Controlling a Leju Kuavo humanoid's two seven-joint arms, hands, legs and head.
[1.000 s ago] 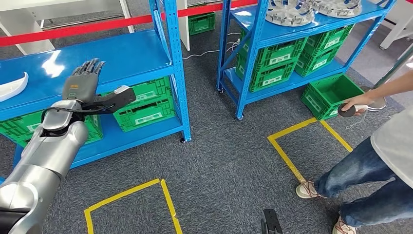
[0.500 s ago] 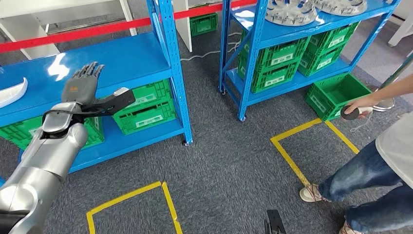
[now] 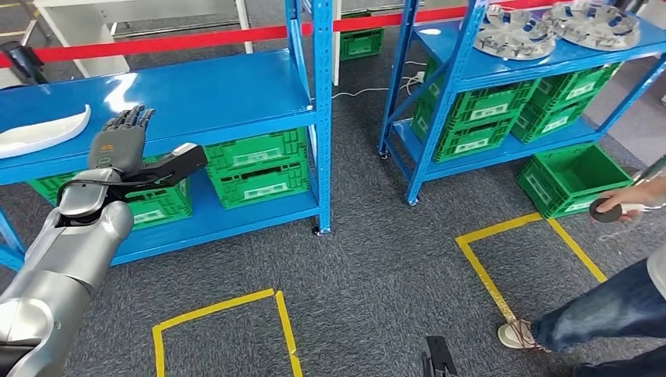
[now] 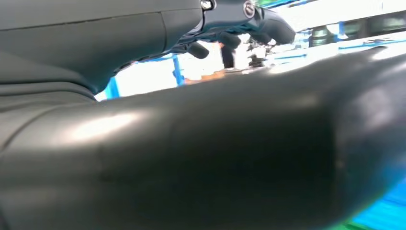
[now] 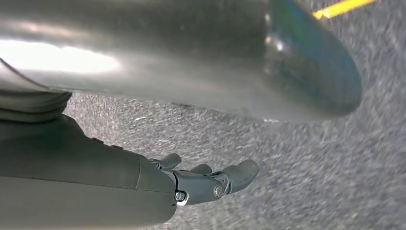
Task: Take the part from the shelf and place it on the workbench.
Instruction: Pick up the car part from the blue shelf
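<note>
Left robot hand [image 3: 118, 145] is raised before the near blue shelf [image 3: 220, 86], fingers spread and straight, holding nothing. Right robot hand [image 5: 206, 181] hangs over grey carpet [image 3: 377, 259] in the right wrist view, fingers loosely extended and empty. Yellow tape squares [image 3: 220, 314] mark the floor. Green crates [image 3: 255, 169] with white labels, unreadable, fill the lower shelf. A white curved part [image 3: 43, 132] lies on the shelf top, left of the raised hand. At right, a person's hand [image 3: 628, 203] holds a round black object. Farther off, grey discs [image 3: 514, 35] sit on a second shelf.
</note>
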